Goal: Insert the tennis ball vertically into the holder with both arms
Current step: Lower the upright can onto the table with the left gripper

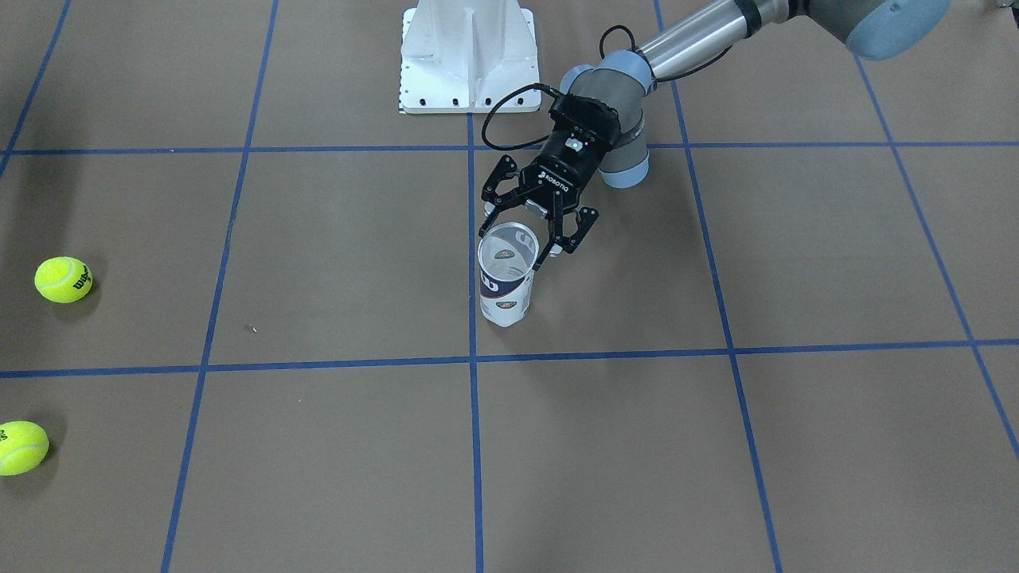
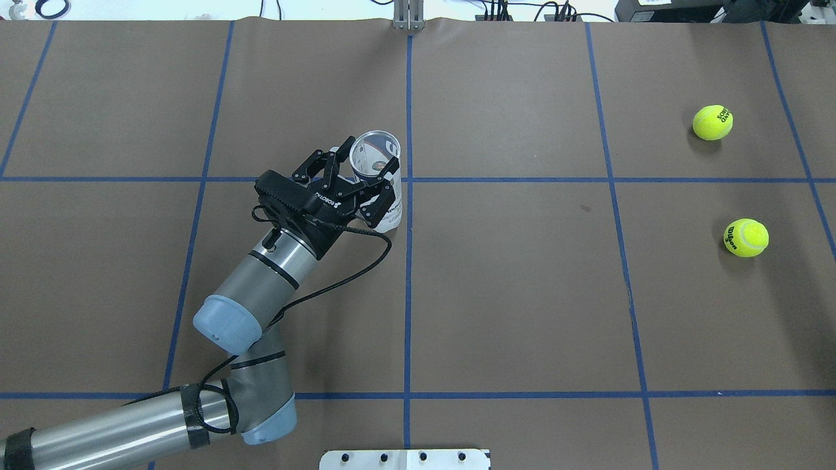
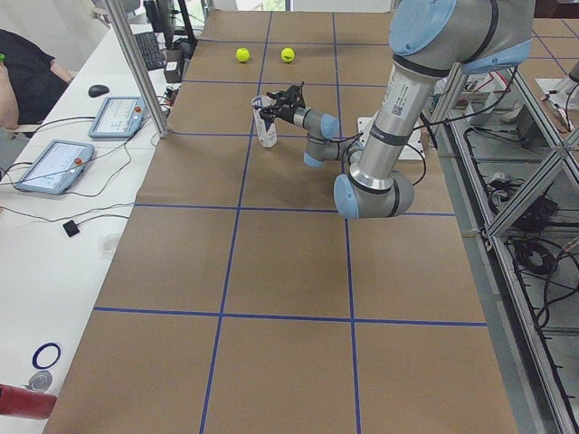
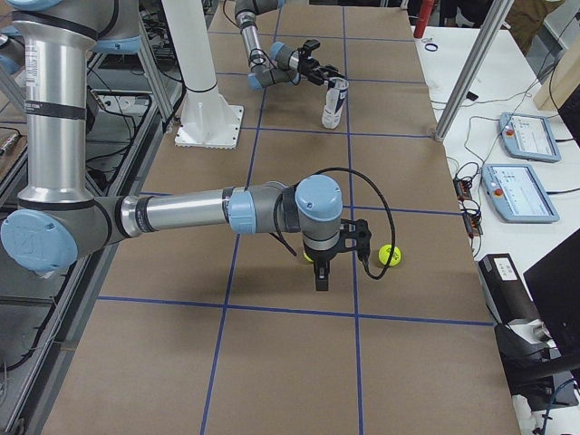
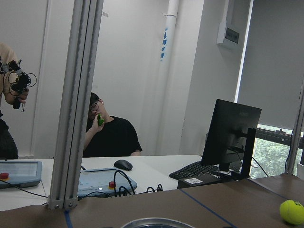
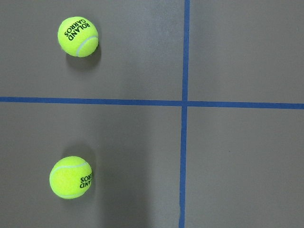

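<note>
The holder [image 1: 505,278] is a clear can with a navy-and-white label. It stands upright with its mouth open near the table's middle, and shows in the overhead view [image 2: 375,173]. My left gripper [image 1: 519,241] is closed on the can, with one finger on each side of the can's upper part [image 2: 358,183]. Two yellow tennis balls [image 2: 712,123] [image 2: 746,237] lie on the table far to my right. My right gripper [image 4: 321,276] hangs over them, pointing down; it is open. Its wrist view shows both balls [image 6: 78,36] [image 6: 70,177] below, with no fingers in view.
The white pedestal base [image 1: 467,56] stands at the robot's edge of the table. Blue tape lines divide the brown table [image 2: 522,294]. Tablets and an aluminium post [image 4: 471,63] stand along the far side, where operators sit.
</note>
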`<state>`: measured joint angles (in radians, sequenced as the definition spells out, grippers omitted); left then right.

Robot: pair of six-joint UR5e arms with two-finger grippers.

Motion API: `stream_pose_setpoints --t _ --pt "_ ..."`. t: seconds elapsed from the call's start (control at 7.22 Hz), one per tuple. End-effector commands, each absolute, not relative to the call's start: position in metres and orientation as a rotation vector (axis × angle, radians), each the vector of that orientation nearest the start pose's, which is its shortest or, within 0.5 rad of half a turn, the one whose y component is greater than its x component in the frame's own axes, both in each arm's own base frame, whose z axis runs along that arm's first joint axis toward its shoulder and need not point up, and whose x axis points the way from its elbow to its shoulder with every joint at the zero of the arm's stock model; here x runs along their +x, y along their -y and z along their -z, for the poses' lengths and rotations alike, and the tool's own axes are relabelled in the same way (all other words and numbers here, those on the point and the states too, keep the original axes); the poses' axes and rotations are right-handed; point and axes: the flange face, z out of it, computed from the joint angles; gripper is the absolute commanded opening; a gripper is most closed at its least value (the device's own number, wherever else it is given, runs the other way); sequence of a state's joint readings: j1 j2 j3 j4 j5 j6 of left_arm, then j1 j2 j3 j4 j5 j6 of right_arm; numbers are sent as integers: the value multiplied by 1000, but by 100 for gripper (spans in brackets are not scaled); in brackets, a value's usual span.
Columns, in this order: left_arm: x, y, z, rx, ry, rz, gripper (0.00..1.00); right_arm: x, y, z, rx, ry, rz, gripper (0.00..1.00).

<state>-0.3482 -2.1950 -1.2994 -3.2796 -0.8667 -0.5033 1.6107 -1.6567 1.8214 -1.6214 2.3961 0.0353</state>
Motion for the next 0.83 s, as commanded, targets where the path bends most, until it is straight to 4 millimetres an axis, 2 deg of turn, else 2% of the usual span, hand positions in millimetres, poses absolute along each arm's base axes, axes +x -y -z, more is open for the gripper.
stream_pose_setpoints --t 0.0,0.14,0.69 --pt "531 403 -248 1554 -1171 254 85 78 454 -578 107 824 -25 99" --pt "531 403 -248 1555 -1170 253 98 78 454 -578 107 824 -25 99" --pt "531 402 -248 1553 -1173 252 98 78 454 -579 107 823 -25 99"
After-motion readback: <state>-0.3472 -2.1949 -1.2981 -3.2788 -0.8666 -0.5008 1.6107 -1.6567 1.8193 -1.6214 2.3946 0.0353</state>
